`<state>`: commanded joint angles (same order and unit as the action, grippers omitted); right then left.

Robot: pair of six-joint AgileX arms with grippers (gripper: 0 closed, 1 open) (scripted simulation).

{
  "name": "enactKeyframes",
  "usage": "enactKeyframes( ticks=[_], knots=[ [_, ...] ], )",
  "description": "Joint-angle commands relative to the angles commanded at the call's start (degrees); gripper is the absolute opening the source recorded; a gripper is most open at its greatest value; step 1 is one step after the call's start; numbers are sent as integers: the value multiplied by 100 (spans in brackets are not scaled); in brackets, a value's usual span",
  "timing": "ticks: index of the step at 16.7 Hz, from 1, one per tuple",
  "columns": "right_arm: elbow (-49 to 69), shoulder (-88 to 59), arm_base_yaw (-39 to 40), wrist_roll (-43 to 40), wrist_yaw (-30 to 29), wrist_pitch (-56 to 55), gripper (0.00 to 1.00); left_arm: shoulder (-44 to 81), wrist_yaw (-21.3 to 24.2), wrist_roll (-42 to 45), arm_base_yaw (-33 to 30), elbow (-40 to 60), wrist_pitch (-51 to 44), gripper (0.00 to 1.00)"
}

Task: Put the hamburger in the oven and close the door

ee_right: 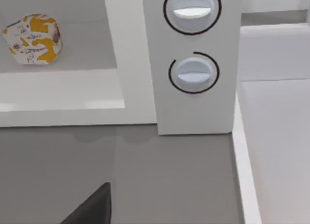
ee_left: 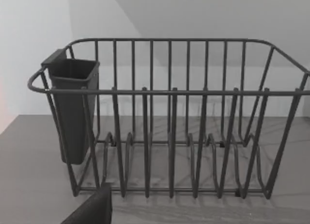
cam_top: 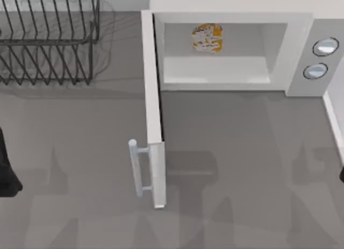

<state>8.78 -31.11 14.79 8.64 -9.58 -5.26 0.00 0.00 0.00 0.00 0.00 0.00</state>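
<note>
Grey tabletop [cam_top: 226, 168] fills the top view, with the oven [cam_top: 231, 52] standing at its far edge, right of centre. The hamburger [cam_top: 207, 37] sits inside the pale cavity, toward the back. The door [cam_top: 154, 114] stands wide open, swung out from its hinge at the cavity's left side so that it juts toward the near edge, its bar handle [cam_top: 135, 168] on the face turned to the left. Two knobs [cam_top: 320, 58] sit one above the other on the oven's grey right panel. A black wire dish rack [cam_top: 51, 36] occupies the far left corner. The left arm [cam_top: 8, 171] is a dark shape at the left edge, the right arm [cam_top: 341, 175] a sliver at the right edge (the left one parked well away from the oven).

From the left wrist, the dish rack [ee_left: 184, 117] faces the camera, a dark cup [ee_left: 72, 110] hung on one end.

From the right wrist, the oven's knob panel [ee_right: 193, 64] is close, the hamburger [ee_right: 34, 39] resting in the cavity beside it.

Whether either gripper's jaws are apart or together cannot be told.
</note>
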Motion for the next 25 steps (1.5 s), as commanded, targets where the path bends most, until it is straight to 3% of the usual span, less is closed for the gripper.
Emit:
enactKeyframes(
  ticks=[7,14,25],
  knots=[
    [-843,2806,-1312,-766,884,488,100,0,0,0,0,0,0,100],
    [-878,3111,-1479,-864,959,526,100,0,0,0,0,0,0,100],
    [-878,3111,-1479,-864,959,526,100,0,0,0,0,0,0,17]
  ],
)
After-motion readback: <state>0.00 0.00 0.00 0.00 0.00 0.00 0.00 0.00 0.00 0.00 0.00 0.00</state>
